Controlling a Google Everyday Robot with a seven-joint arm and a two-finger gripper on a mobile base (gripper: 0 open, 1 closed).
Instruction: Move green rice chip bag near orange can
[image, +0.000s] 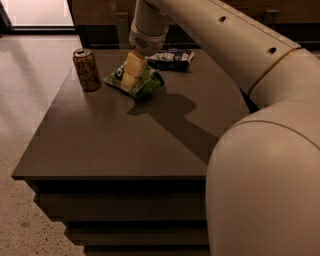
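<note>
I observe the gripper (130, 80) lowered over the far left part of the dark grey-brown tabletop (125, 145), directly above the green rice chip bag (149, 84), a crinkly lime-green snack pouch. Its pale yellow fingers (136, 63) are open over the middle of the pouch. The bag's outer edges appear to lie on the tabletop. The orange can (86, 70), a small copper-coloured metal drink can with a silver top, stands upright just to the left of the bag as seen, near it but not touching. Behind the bag, toward the far edge, I note a smaller dark blue and white bag (170, 58) lying flat, apart from the green one. The cream-white arm (225, 45) reaches in from the right foreground and casts a shadow across the tabletop beside the bag
</note>
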